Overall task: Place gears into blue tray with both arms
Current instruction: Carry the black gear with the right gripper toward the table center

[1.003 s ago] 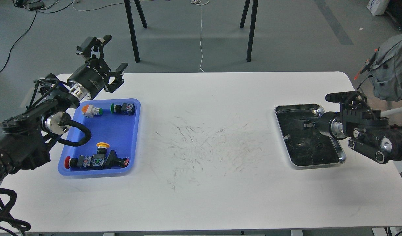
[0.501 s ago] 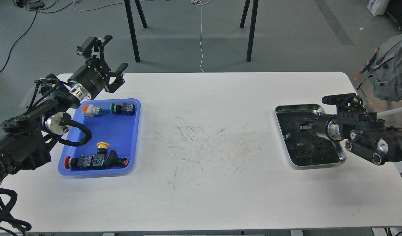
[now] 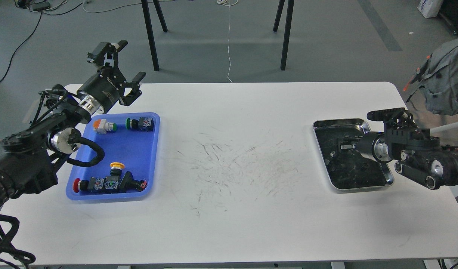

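The blue tray [image 3: 136,152] lies at the table's left and holds several coloured-cap push-button switches. My left gripper [image 3: 127,61] is raised above the tray's far edge, open and empty. My right gripper [image 3: 341,144] reaches in from the right, low over the dark inside of the silver tray [image 3: 333,123]. Its black fingers merge with the dark tray floor, so their state does not show. I cannot pick out single gears in that dark tray. A small speck [image 3: 332,153] sits just left of the fingers.
In the blue tray are an orange-capped switch [image 3: 101,126], a green one [image 3: 139,123], a yellow one [image 3: 117,166] and a red one [image 3: 79,185]. A scuffed white tabletop [image 3: 232,164] spans between the trays. A grey bag [image 3: 443,82] hangs at the far right.
My right gripper has shifted slightly left and lower over the silver tray, with its wrist turning a little. The left arm has barely moved.
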Controlling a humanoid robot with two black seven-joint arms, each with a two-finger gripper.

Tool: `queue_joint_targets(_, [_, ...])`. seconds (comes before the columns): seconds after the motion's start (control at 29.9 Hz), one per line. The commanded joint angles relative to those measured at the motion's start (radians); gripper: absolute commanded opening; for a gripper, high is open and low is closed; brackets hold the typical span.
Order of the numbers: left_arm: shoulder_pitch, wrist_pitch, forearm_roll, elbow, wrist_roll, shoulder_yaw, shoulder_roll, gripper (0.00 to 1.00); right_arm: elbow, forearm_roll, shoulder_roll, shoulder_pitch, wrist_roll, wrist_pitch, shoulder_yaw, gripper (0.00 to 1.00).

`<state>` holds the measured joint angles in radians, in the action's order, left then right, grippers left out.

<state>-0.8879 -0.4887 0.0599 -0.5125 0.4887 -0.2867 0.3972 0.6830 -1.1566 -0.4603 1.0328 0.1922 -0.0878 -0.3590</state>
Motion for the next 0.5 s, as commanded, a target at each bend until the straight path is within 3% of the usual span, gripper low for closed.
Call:
queue_joint_targets(0.0, [-0.002,0.0,0.0,0.0,0.0,0.0,0.003,1.0,0.003,0.002,0.0,0.015,0.003,0.0,0.003,0.07])
queue_joint_targets(0.2, [-0.003,0.0,0.0,0.0,0.0,0.0,0.005,1.0,0.016,0.009,0.003,0.059,0.02,0.006,0.034,0.06])
queue_joint_targets(0.47, [-0.002,0.0,-0.002,-0.008,0.0,-0.002,0.028,1.0,0.124,0.005,0.032,0.092,0.021,0.005,0.224,0.04])
